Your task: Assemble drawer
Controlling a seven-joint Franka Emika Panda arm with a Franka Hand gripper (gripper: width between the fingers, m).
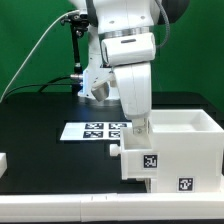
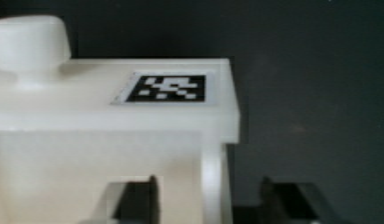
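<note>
white plastic drawer, near the table's front edge, is between the fingers of the gripper, opening around its wall, to let it go.

The white Franka arm's two-finger hand points straight down, its dark fingers parted around a white wall.

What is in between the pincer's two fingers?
A white plastic wall stands between the pincer's fingers. The wrist view shows it. They do not squeeze it.
</note>
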